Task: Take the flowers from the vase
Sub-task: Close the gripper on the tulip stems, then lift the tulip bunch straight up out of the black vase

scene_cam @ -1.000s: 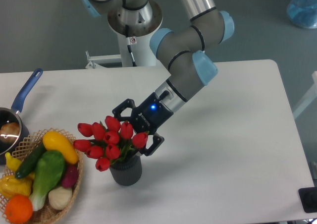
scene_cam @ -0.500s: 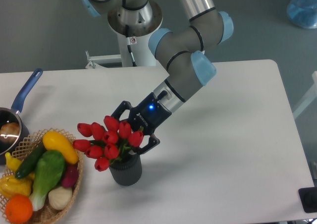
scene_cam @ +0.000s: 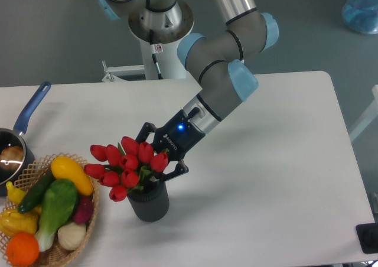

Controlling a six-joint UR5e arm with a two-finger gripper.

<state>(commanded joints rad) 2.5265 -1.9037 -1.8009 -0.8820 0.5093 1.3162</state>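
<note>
Nine or so red buds, the flowers [scene_cam: 125, 165], sit in the vase [scene_cam: 149, 201] near the table's front edge. My gripper [scene_cam: 159, 159] looks pinched on the stems behind the heads, though blooms hide the contact. I fear a loose grip shedding stems, or the vase tipping toward the wicker basket [scene_cam: 88, 227].

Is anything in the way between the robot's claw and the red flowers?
Nothing visible is. The gripper is right at the back of the flowers, its fingers on either side of the bunch above the vase. The basket of toy vegetables sits off to the left, out of the way.
</note>
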